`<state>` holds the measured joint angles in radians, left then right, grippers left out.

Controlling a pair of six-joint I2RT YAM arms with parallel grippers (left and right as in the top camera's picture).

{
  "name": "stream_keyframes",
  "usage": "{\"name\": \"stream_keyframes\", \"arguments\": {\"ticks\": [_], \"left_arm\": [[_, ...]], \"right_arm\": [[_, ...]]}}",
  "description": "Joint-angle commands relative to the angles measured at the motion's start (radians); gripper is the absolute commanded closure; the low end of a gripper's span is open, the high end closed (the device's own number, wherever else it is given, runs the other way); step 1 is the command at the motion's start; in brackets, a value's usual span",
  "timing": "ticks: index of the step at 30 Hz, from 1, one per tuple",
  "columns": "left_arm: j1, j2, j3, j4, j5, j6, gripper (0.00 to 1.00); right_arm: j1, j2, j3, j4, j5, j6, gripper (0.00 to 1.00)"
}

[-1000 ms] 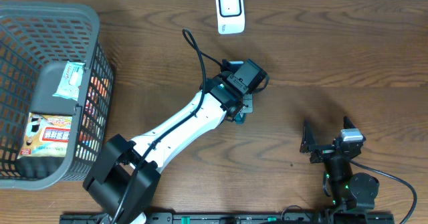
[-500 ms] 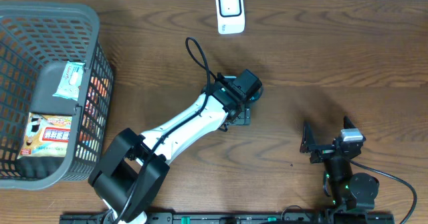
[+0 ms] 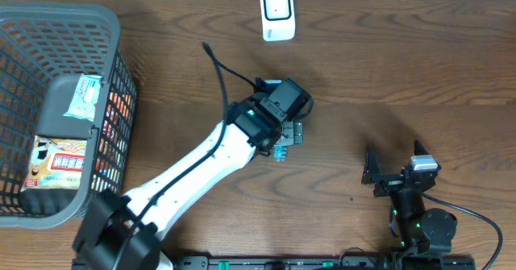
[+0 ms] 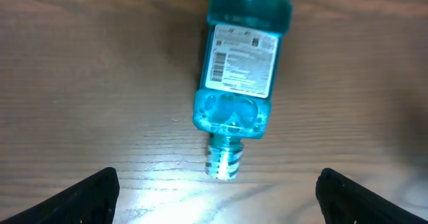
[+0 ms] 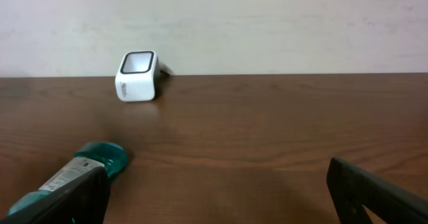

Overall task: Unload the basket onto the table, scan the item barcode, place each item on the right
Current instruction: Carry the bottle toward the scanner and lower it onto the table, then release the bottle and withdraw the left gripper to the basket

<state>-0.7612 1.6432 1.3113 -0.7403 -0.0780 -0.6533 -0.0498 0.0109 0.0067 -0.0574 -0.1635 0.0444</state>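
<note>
A teal bottle [image 4: 237,70] lies flat on the table with its white barcode label [image 4: 241,60] facing up and its cap toward the camera. My left gripper [image 4: 217,187] hangs open above it, its fingers [image 4: 93,197] wide apart and touching nothing. From overhead the left gripper [image 3: 288,135] hides most of the bottle [image 3: 280,152]. The white scanner [image 3: 276,14] stands at the table's far edge. At the front right my right gripper [image 3: 395,172] rests open and empty; its view shows the scanner [image 5: 138,75] and the bottle [image 5: 80,174] at left.
A grey mesh basket [image 3: 81,16] stands at the left edge of the table, holding several packaged items [image 3: 60,161]. A black cable [image 3: 222,72] loops up off the left arm.
My left gripper opened and let go of the bottle, which now lies on the table. The arm drew back a little to the left. The right arm stayed still.
</note>
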Motion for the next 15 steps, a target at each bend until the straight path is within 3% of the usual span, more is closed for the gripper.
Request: {"name": "stream_keyframes", "arguments": {"ticks": [1,15], "left_arm": [[0.003,-0.061,0.003,-0.007,-0.013,0.036,0.07],[0.010,-0.275,0.003,-0.024,-0.172,0.172,0.06]], "right_arm": [[0.006,-0.004,-0.001,-0.004,0.004,-0.008,0.01],[0.006,-0.004,-0.001,-0.004,0.004,-0.008,0.01]]}}
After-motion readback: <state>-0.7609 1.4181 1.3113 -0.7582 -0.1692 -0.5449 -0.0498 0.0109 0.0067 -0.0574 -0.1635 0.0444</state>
